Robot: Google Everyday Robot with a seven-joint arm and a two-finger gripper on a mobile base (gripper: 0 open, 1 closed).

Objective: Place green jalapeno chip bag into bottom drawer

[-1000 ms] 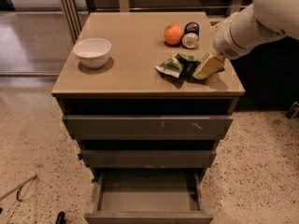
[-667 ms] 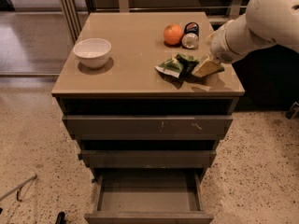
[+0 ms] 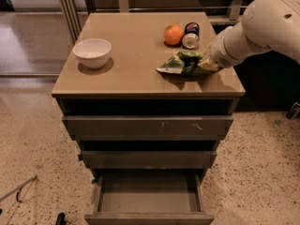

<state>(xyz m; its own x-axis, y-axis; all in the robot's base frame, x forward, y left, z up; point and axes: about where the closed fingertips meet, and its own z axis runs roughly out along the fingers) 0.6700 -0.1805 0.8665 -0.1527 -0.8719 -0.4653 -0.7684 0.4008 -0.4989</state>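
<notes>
The green jalapeno chip bag [image 3: 182,63] is at the right of the cabinet top, crumpled, its pale end pointing left. My gripper [image 3: 205,63] comes in from the right on the white arm and is shut on the bag's right end. The bag sits on the cabinet top, with a dark shadow under it. The bottom drawer [image 3: 149,215] is pulled open at the foot of the cabinet, and its inside is bare. The middle drawer and the scratched upper drawer [image 3: 147,124] are shut.
A white bowl [image 3: 93,52] stands at the left of the cabinet top. An orange fruit [image 3: 173,33] and a dark can [image 3: 191,34] lying on its side sit just behind the bag. Speckled floor surrounds the cabinet.
The arm has shifted and the gripper has closed in on the bag's right end. The bag has bunched up.
</notes>
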